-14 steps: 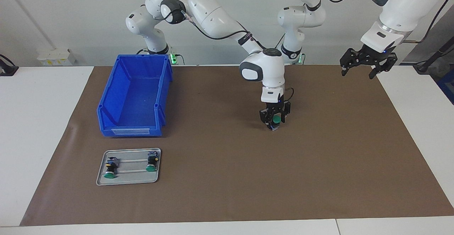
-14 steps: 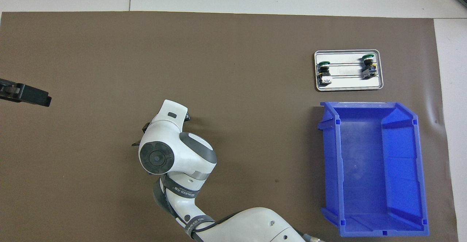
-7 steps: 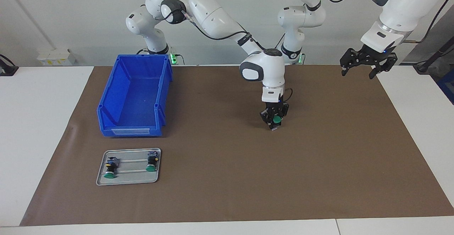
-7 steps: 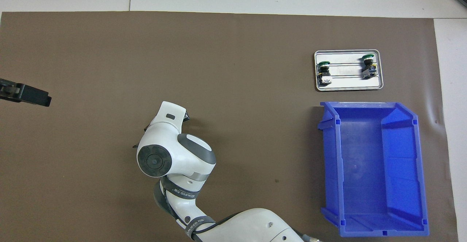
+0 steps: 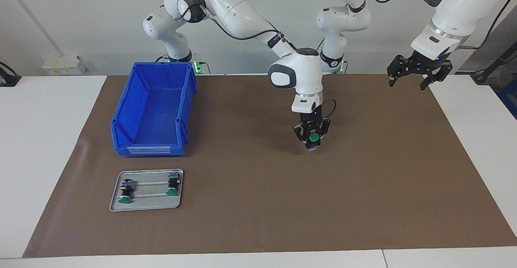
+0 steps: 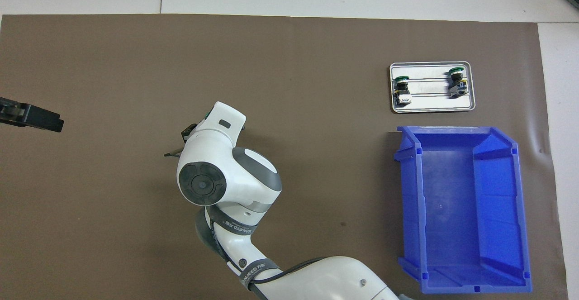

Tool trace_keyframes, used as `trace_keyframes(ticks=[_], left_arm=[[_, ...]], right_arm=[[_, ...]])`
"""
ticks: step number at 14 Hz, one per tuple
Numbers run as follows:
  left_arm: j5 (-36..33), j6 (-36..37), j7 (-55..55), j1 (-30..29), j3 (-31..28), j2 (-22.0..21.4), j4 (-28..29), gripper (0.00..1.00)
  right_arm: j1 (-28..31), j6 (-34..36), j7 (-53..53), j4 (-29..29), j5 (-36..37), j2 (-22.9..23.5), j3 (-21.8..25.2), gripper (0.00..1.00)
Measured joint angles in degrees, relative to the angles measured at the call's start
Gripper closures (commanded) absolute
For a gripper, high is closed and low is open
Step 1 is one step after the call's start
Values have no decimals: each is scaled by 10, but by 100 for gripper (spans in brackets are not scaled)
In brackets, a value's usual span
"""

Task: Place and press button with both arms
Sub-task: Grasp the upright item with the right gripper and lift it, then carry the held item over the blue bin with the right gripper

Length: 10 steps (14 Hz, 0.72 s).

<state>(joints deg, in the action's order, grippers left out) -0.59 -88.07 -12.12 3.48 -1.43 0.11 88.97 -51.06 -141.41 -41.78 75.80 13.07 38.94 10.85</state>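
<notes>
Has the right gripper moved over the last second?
Yes. The right gripper, shut on the button, has shifted slightly farther from the robots over the mat, judged in the overhead view against the blue bin.

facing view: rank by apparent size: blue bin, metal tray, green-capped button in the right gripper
1. Blue plastic storage bin, largest by far.
2. Flat grey metal tray, clearly smaller.
3. Green-capped push-button, clamped in the right gripper above the brown mat, smallest. It is raised toward the camera, yet the gap is too wide to change the order.
</notes>
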Motion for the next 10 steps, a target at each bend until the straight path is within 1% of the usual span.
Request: trace_keyframes(ticks=[2, 3, 8, 10], left_arm=[[0, 0, 0, 0, 0, 0, 0, 0], [0, 0, 0, 0, 0, 0, 0, 0], [0, 0, 0, 0, 0, 0, 0, 0], [0, 0, 0, 0, 0, 0, 0, 0]], right_arm=[[33, 9, 9, 18, 0, -46, 5, 100], [53, 11, 26, 39, 0, -76, 5, 100], [151, 17, 110, 192, -2, -237, 6, 100], [185, 27, 166, 260, -25, -298, 5, 100]])
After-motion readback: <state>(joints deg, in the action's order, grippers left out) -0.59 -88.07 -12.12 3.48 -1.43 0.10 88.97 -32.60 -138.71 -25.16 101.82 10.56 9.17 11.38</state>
